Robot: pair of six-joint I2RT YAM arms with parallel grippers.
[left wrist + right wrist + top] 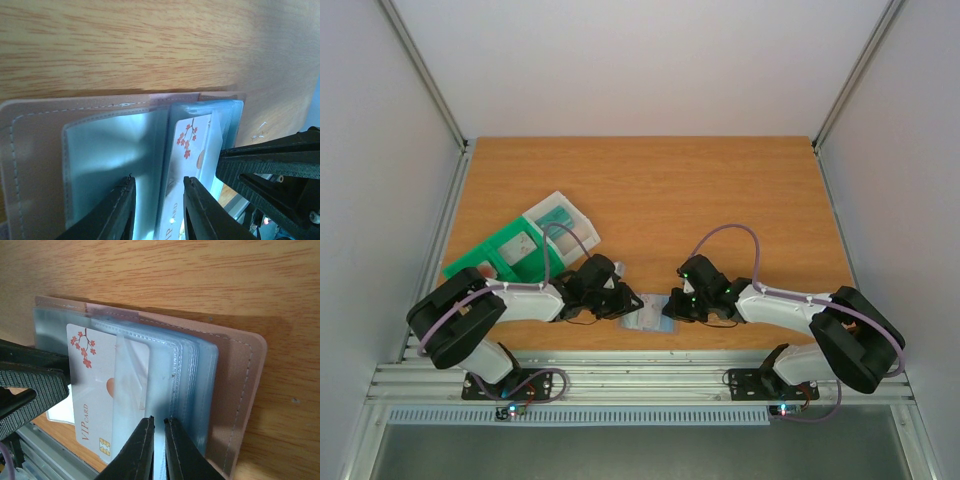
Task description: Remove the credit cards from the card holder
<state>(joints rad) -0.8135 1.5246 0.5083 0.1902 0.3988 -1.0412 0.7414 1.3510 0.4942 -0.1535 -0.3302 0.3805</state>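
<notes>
The card holder [645,320] lies open near the table's front edge, between both grippers. It has a pinkish-tan cover [240,385] and several clear bluish sleeves. A white credit card [95,390] with red blossoms and a gold chip sticks partly out of a sleeve; it also shows in the left wrist view [189,145]. My right gripper [160,422] is shut on a thin clear sleeve at the holder's near edge. The left gripper [159,181] has its jaws apart, tips down on the sleeves astride the card's edge, and clamps nothing that I can see.
A green compartment tray [505,255] and a clear plastic box [563,222] sit behind the left arm. The holder lies close to the table's front edge and the metal rail [640,375]. Wooden tabletop [720,190] stretches behind.
</notes>
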